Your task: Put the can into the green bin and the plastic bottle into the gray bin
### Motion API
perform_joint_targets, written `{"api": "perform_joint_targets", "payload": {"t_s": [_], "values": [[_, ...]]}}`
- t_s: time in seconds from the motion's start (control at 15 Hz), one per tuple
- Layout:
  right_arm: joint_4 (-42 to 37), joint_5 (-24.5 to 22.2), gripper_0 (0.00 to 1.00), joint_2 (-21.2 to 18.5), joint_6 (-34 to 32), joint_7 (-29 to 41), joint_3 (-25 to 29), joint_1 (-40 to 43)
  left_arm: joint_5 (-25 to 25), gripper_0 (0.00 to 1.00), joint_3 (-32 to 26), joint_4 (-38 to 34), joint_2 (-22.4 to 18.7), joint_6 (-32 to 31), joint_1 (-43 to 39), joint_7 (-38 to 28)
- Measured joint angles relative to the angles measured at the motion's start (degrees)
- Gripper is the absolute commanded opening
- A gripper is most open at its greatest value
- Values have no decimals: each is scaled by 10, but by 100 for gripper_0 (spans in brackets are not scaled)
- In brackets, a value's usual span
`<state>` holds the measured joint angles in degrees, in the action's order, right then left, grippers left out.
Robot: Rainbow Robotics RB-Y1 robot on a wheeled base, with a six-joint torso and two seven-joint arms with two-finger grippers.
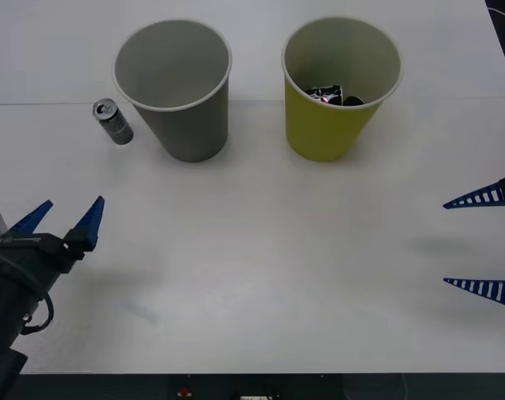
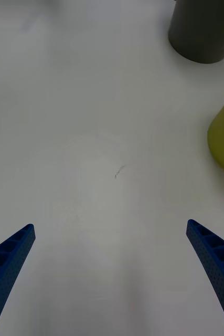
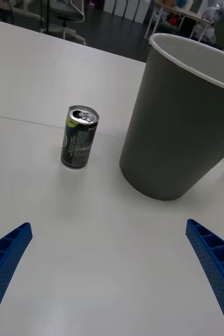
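The can (image 1: 112, 122) is dark gray-black with a silver top; the gray bin (image 1: 182, 92) and yellow-green bin (image 1: 332, 96) have pale rims; the surface (image 1: 261, 267) is white.

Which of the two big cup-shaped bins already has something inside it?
The yellow-green paper-cup-shaped bin, on the robot's right, holds dark crumpled items at its bottom. The gray paper-cup-shaped bin beside it looks bare inside.

White counter (image 1: 261, 275), seam line running across it at the far side. Small dark scuff mark (image 2: 119, 171) on counter surface. Beyond the counter's far edge: dark floor, office chair (image 3: 64, 18), a white-legged table (image 3: 180, 18) with clutter on top.
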<state>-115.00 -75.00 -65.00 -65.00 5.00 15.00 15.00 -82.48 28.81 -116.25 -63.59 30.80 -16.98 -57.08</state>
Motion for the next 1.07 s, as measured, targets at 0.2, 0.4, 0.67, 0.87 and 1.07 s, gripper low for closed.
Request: {"api": "perform_joint_targets", "payload": {"t_s": [0.2,0.4,0.67,0.87,1.07], "values": [[0,0,100,0,0,0,0,0,-67,100,31,70,17,5,53,-71],[0,0,100,0,0,0,0,0,-110,100,70,147,35,8,123,-122],[0,0,100,0,0,0,0,0,-117,100,106,234,70,10,202,-126],[0,0,100,0,0,0,0,0,-125,100,121,303,108,10,255,-126],[0,0,100,0,0,0,0,0,-136,100,130,380,148,10,309,-126]]}}
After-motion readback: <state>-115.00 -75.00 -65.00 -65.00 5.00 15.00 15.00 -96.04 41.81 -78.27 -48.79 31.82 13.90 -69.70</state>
